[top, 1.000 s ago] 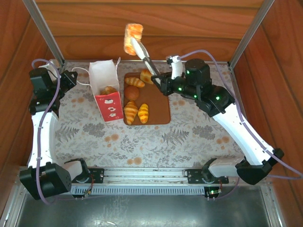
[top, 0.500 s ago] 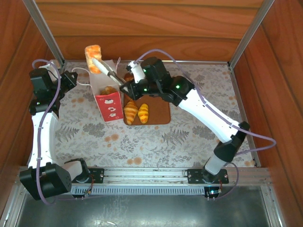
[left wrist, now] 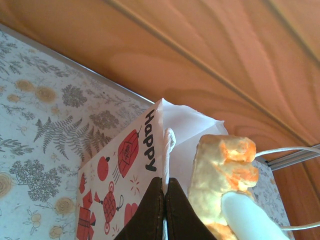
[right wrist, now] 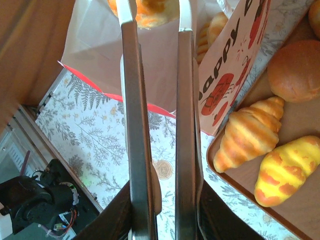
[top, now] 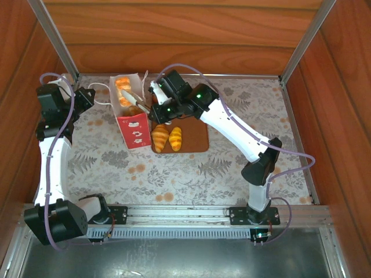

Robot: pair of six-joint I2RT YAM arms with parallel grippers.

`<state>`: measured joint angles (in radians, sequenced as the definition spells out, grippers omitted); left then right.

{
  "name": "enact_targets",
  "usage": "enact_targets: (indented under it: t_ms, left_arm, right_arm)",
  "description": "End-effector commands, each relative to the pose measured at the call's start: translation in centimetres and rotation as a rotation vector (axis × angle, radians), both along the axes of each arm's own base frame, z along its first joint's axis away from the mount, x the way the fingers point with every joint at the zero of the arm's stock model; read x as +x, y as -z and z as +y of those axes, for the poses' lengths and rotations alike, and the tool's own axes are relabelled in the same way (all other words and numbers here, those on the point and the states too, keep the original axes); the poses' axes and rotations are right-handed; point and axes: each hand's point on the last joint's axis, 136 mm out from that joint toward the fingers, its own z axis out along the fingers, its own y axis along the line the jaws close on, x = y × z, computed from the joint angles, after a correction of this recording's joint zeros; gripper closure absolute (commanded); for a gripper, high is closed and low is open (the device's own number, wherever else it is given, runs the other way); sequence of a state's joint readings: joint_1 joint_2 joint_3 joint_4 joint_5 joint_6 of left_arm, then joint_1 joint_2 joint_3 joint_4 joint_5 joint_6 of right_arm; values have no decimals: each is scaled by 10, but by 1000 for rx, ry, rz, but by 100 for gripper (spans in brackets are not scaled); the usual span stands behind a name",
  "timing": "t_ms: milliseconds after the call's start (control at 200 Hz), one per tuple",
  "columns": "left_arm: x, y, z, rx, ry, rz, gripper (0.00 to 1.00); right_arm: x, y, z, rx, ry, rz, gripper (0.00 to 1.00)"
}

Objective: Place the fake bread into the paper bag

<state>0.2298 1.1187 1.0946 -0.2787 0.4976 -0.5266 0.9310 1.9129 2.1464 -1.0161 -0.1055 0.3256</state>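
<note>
Right wrist view: the pastry [right wrist: 149, 9] between the tongs [right wrist: 137, 100] is cut off by the top edge. Left wrist view: the paper bag [left wrist: 120, 165] runs off the bottom edge, and the tong tip is blurred. Top view: the right arm [top: 232, 124] covers the far part of the board [top: 196, 140].

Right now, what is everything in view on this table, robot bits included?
paper bag: one, white with a red front, back left of the table
held pastry: one, orange-yellow, between the tong tips at the bag's mouth
pastry in the bag: at least one, golden, inside
striped rolls: two, golden and yellow, on the board's near left part
round bun: one, brown, on the board
tongs: one pair, metal, reaching to the bag
board: one, brown, right of the bag
table: one, leaf-patterned cloth
left claw: one, dark, shut on the bag's cord handle
right claw: one, shut on the tongs
</note>
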Motion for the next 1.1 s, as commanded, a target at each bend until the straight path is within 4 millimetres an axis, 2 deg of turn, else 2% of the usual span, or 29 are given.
enact_targets:
  t_ms: [0,90,195,370,490,635,860,1095]
  left_arm:
    - [-3,2,-5,4,23,2,100]
    - [-4,1,-5,5,24,-1,100]
    - [-3,2,-5,2,24,3,100]
    - [-1,3,-6,-4,32,6,100]
    - [-1,2,-6,-3,33,3,100]
    - [-1,3,-7,-5,36,4,100]
    - [-1,-1,-9,-14,46,-1,100]
    - [-3,-9,-11,-26,53,-17,82]
  right_arm:
    - [0,-10,6,27,-6,6,93]
    - [0,-7,9,20,-11,16,87]
    - [1,-4,9,13,-7,21,76]
    - [3,-6,6,15,8,11,61]
    - [5,-10,5,26,13,2,55]
    - [8,-16,5,40,18,-16,55]
    - [7,-54,2,137,12,-86,56]
    - [0,-102,-15,237,19,-157,56]
